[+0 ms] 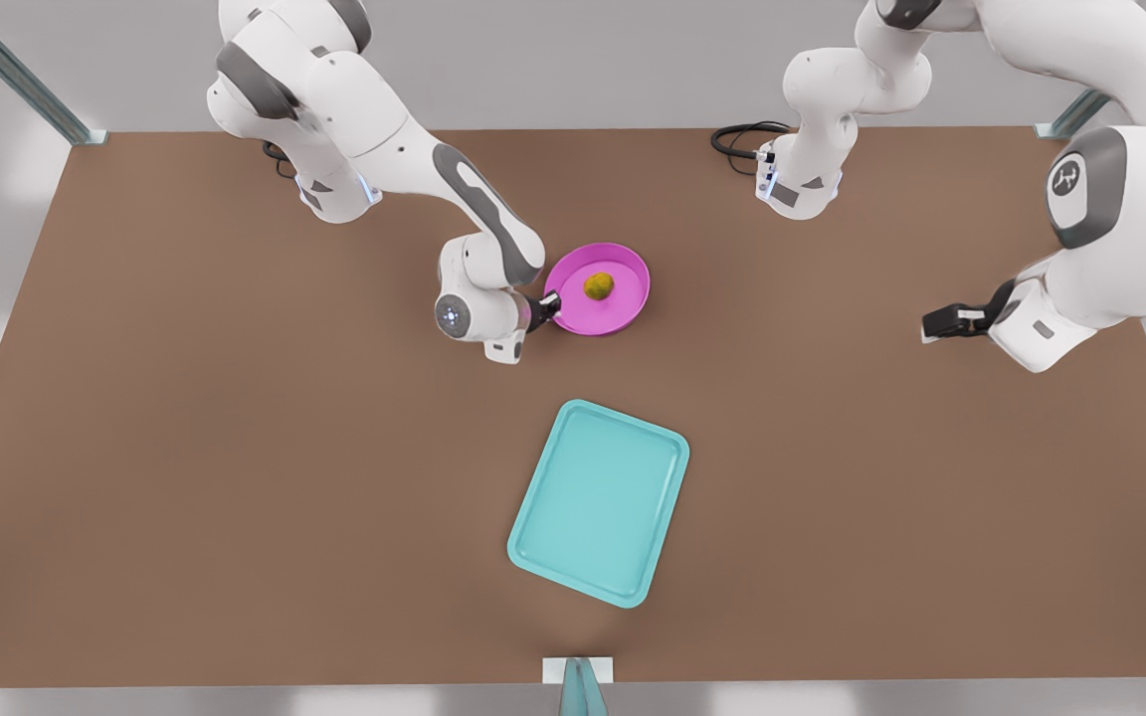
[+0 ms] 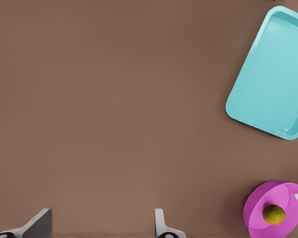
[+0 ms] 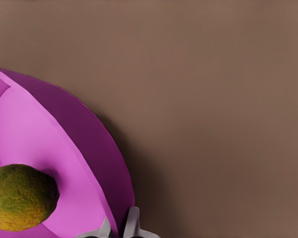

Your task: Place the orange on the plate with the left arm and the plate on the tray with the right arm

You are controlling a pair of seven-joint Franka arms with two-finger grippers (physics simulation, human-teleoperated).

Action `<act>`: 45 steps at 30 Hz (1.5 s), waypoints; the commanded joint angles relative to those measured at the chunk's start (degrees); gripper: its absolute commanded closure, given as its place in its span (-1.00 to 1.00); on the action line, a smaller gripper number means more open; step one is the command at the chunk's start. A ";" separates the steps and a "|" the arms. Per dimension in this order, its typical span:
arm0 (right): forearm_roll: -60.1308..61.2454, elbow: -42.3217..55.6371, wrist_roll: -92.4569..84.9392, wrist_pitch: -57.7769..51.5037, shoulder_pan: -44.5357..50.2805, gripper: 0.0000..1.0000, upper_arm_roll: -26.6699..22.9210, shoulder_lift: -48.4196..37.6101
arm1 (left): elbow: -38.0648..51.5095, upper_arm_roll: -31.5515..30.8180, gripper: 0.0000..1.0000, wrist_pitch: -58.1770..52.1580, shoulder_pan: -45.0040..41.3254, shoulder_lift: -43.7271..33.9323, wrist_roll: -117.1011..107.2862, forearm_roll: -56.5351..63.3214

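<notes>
The orange (image 1: 599, 285) (image 2: 273, 214) (image 3: 21, 197) lies inside the pink plate (image 1: 623, 298) (image 2: 258, 208) (image 3: 35, 134) in the middle of the table. My right gripper (image 1: 548, 303) (image 3: 120, 225), on the arm at the front view's left, is shut on the plate's rim on the side away from the other arm. The teal tray (image 1: 598, 502) (image 2: 270, 74) lies nearer the front edge with nothing on it. Far off at the front view's right, my left gripper (image 1: 931, 325) (image 2: 99, 228) hangs open over bare table, holding nothing.
Both arm bases stand along the far edge, with a black cable loop (image 1: 742, 139) beside one. A small white bracket (image 1: 578, 671) sits at the middle of the front edge. Brown tabletop lies bare between the plate and the tray.
</notes>
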 commanded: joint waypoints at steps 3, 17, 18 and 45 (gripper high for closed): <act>-0.23 1.84 -0.16 -0.45 -0.75 0.57 -0.07 0.24 | 0.04 0.09 -1.00 -0.25 -0.19 -0.25 1.04 -0.81; -0.14 19.16 6.08 -0.36 -7.69 0.57 -1.21 7.35 | -0.05 0.09 -1.00 -0.34 -0.28 0.28 0.96 -0.73; -0.23 21.00 7.31 -0.36 -7.69 0.57 -1.47 8.23 | 0.04 0.09 -1.00 -0.25 -0.28 0.28 0.96 -0.73; -11.87 31.84 16.89 -3.23 -20.24 -1.00 -7.19 10.63 | 0.04 0.09 -1.00 -1.57 -0.28 -0.16 0.87 -0.64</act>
